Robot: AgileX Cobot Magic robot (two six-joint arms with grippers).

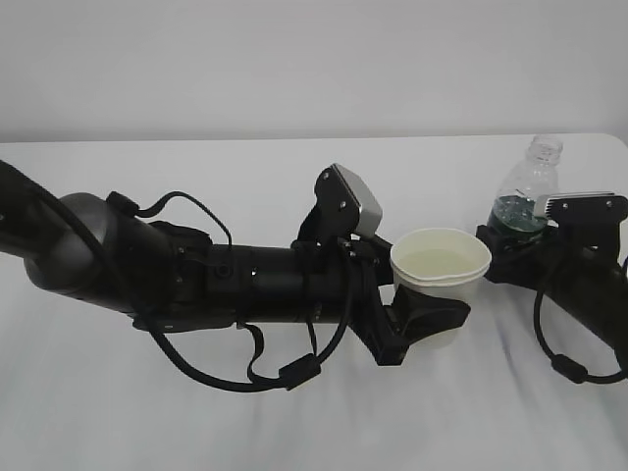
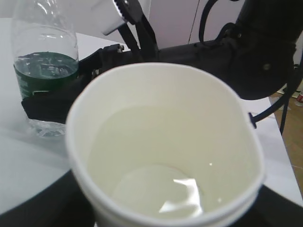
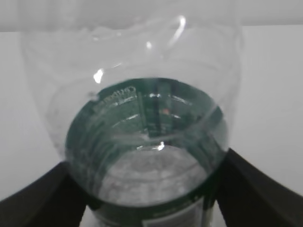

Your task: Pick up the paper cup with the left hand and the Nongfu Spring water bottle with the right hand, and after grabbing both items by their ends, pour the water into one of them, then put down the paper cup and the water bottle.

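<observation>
Both sets of jaws flank their objects: your left hand [image 1: 432, 319] brackets the paper cup [image 1: 441, 267] holding water [image 2: 161, 189], your right hand [image 1: 510, 250] straddles the upright Nongfu Spring water bottle [image 1: 525, 196], but its view doesn't confirm a firm grip. The bottle stands on the table [image 1: 196, 412], the cup is held above it, close together, bottle right of cup. White lettering on the green label stays unreadable.

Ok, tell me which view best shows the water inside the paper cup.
The left wrist view: it looks straight down into the paper cup, showing the water pooled with a glint. The exterior view shows only a pale surface inside the rim. The right wrist view shows just the bottle.
</observation>
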